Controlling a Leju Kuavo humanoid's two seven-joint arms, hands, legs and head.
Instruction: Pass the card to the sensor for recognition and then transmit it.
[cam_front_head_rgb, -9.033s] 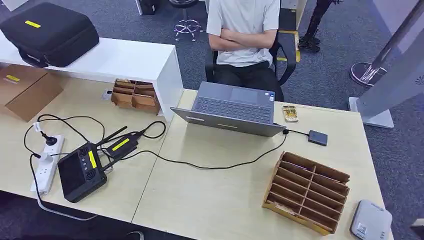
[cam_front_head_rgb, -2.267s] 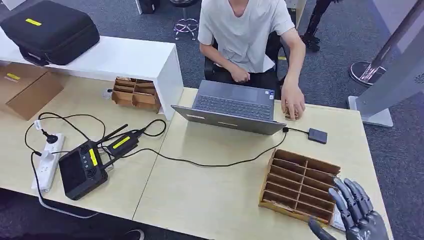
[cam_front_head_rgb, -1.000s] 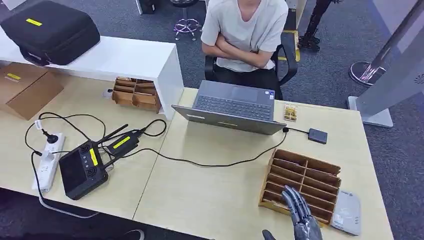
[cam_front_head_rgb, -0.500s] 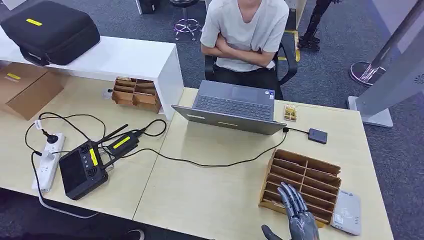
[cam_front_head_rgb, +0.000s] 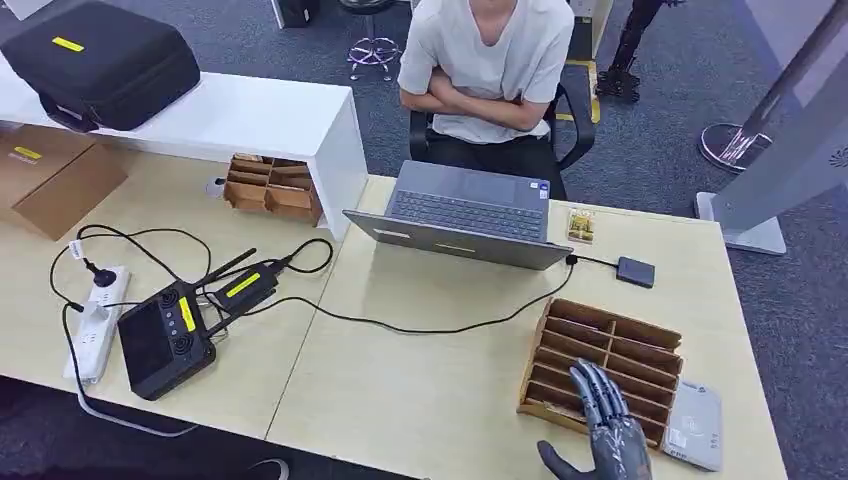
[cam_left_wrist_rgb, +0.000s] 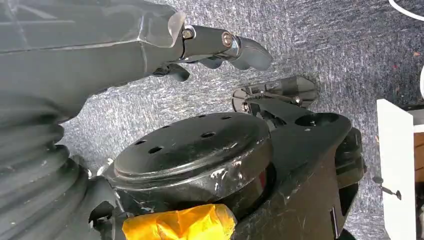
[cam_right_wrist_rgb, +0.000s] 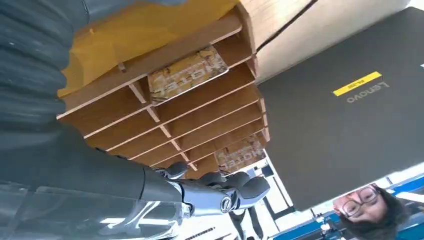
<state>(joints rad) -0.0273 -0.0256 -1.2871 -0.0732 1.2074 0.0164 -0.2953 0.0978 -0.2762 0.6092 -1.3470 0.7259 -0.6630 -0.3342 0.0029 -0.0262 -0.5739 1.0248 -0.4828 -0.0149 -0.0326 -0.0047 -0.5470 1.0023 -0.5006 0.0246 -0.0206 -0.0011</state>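
While the right hand (cam_front_head_rgb: 608, 425) hovers with fingers spread and nothing held over the near edge of the wooden rack (cam_front_head_rgb: 640, 345), a card (cam_right_wrist_rgb: 187, 74) lies flat in a slot just ahead, long side along the slot

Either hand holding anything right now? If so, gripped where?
Nothing held. Right hand hovers open over the wooden card rack; left hand hangs empty over the floor.
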